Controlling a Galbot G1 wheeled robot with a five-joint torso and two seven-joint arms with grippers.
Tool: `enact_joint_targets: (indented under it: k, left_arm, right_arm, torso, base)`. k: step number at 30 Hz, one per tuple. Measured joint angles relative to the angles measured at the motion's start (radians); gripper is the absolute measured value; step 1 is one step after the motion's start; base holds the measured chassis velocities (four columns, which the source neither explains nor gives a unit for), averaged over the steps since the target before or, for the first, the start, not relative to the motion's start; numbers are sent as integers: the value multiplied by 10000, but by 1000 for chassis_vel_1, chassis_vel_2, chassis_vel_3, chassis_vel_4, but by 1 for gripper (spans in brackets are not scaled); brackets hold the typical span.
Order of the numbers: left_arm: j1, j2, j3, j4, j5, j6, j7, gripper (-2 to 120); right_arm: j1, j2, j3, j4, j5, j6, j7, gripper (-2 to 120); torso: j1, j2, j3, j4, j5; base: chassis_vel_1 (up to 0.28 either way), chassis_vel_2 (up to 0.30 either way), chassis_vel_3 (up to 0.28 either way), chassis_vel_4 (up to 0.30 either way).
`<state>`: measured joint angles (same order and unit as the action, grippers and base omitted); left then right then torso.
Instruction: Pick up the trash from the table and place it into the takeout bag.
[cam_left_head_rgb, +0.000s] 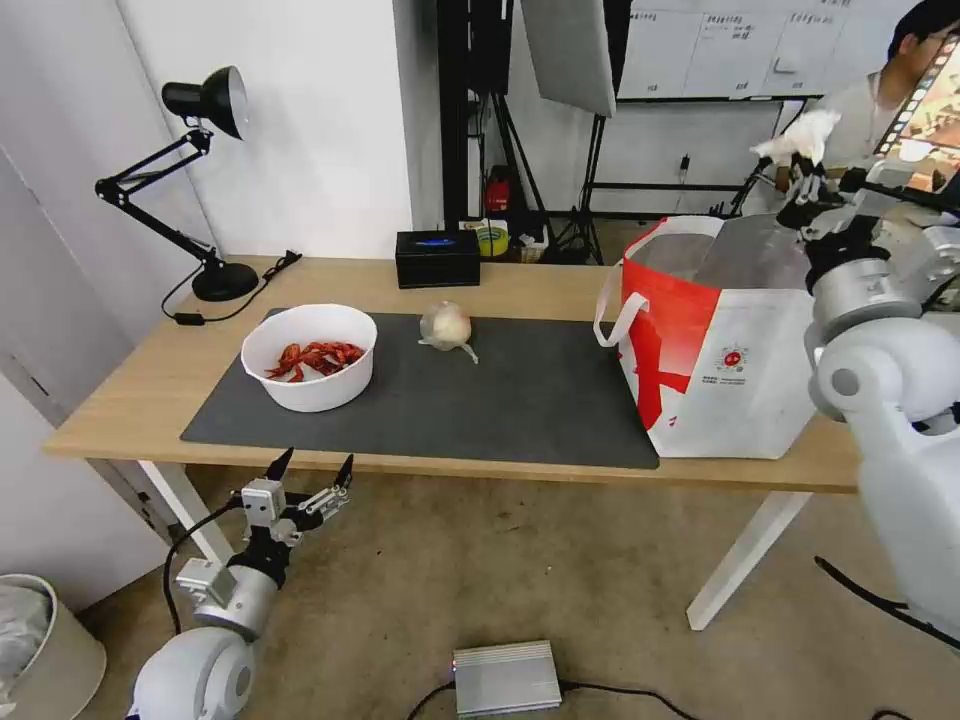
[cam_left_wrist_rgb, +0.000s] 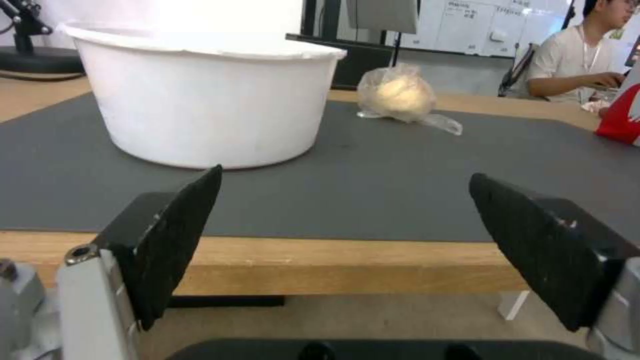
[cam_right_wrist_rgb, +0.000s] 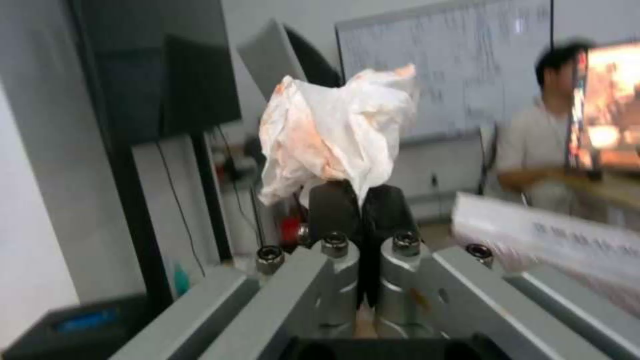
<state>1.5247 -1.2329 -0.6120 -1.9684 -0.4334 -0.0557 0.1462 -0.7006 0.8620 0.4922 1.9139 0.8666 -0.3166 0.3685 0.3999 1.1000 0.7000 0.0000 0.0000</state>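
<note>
Long wooden table (cam_left_head_rgb: 150, 385) spread with a grey mat (cam_left_head_rgb: 520, 400). At its right end, touching the mat's edge, an upright bag (cam_left_head_rgb: 715, 395), mouth open, foil lining showing. On the mat's left part, a white bowl (cam_left_head_rgb: 310, 358) holding red shells (cam_left_head_rgb: 315, 357); near the mat's far edge, well apart from bowl and bag, a balled plastic bag (cam_left_head_rgb: 446, 326). Raised high over the bag's far right side, right gripper (cam_right_wrist_rgb: 360, 197) with fingers pressed together, pinching a crumpled, orange-stained tissue (cam_right_wrist_rgb: 337, 137) that bulges beyond the fingertips. Low before the table's front edge, below the bowl, left gripper (cam_left_wrist_rgb: 343, 235) spread wide, holding nothing.
</note>
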Motion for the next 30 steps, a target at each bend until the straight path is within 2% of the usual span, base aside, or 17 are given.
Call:
enact_joint_targets:
  k: [1, 3, 4, 7, 15, 28, 30]
  left_arm:
    - [0, 0, 0, 0, 0, 0, 0, 100]
    - [3, -2, -35, -10, -9, -3, 7, 100]
    - [3, -2, -35, -10, -9, -3, 7, 100]
    - [-21, -44, -31, 35, -13, -14, 19, 100]
    - [-23, -69, -11, 74, -13, -30, 71, 100]
    - [-3, -62, -36, 104, -21, -47, 99, 100]
    - [-1, -76, -36, 94, -22, -47, 101, 100]
  right_arm:
    - [0, 0, 0, 0, 0, 0, 0, 0]
    - [155, -116, 203, 23, 764, -896, 425, 0]
    - [155, -116, 203, 23, 764, -896, 425, 0]
    - [533, -295, 328, -10, 1755, -2184, 1068, 0]
    - [951, -313, 312, -300, 2784, -3516, 1978, 0]
    - [843, -162, 340, -447, 3087, -3722, 2263, 1]
    - [790, -154, 348, -429, 3090, -3721, 2265, 9]
  torso:
    - [0, 0, 0, 0, 0]
    - [0, 0, 0, -1, 2]
    - [0, 0, 0, -1, 2]
    - [1, 0, 0, 0, -1]
    - [1, 0, 0, 0, 0]
    - [1, 0, 0, 0, 0]
    - [1, 0, 0, 0, 0]
  base:
    - [0, 0, 0, 0]
    - [0, 0, 0, 0]
    - [0, 0, 0, 0]
    - [0, 0, 0, 0]
    - [0, 0, 0, 0]
    - [0, 0, 0, 0]
    - [0, 0, 0, 0]
